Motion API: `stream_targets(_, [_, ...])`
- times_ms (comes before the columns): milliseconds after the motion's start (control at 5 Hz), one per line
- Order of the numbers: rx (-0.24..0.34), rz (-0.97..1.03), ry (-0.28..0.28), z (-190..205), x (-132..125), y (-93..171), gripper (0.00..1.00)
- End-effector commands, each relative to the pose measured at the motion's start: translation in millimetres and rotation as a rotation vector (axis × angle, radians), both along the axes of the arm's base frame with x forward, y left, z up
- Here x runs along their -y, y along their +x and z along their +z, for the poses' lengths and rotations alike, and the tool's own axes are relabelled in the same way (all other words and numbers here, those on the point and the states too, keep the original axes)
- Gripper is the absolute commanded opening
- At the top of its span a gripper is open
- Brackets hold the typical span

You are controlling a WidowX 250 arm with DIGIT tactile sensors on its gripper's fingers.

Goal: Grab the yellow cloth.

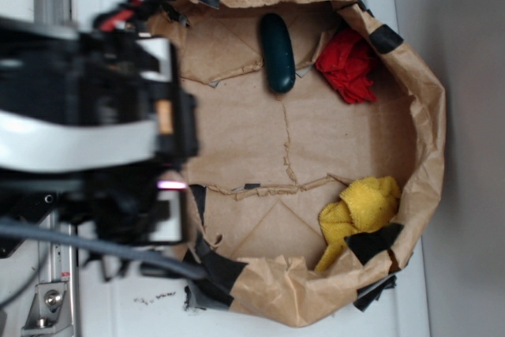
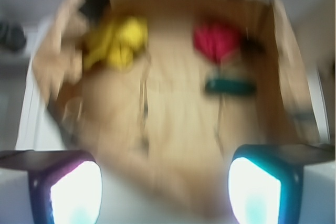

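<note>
jaws (image 2: pixel 165 184) spread (empty) | paper bin (image 1: pixel 426 116): yellow cloth (image 1: pixel 364 209), red cloth (image 1: pixel 348 66), dk-green obj (image 1: pixel 277 52)

yellow cloth (image 1: pixel 364 211): bright yellow, plain, no print; in the wrist view it sits ahead and to the left of the gripper.
red cloth (image 1: pixel 348 66): solid red, plain; ahead and to the right of the gripper in the wrist view.
oblong object (image 1: pixel 277 52): dark teal green, one colour all over; just nearer the gripper than the red cloth.
paper liner (image 1: pixel 252 147): kraft brown, creased, with black tape patches along its rim.
gripper (image 2: pixel 165 182): black body; glowing pale pads, the left one edged purple, the right one edged cyan.
table (image 1: pixel 410 313): white, with small black flecks.
</note>
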State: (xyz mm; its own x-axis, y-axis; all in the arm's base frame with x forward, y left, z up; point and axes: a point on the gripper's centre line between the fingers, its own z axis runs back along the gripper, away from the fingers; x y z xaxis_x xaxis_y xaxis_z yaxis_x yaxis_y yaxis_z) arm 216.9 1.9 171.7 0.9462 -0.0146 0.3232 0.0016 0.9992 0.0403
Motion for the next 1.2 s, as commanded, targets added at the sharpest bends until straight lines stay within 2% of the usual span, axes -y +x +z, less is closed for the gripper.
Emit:
stream_targets(0, [0.039,-0.159,-0.110,-45,-10,74,1.00])
stream_targets(200, [0.029,-0.232,-0.102,-73,-1,88,1.00])
stream_targets(400, [0.113,-0.382,-0.181,-87,23,93,1.00])
stream_targets(600, [0.088,-0.407,-0.092,-95,48,102,1.00])
stream_targets(1000, [0.091,-0.488,-0.026,-114,80,121,1.00])
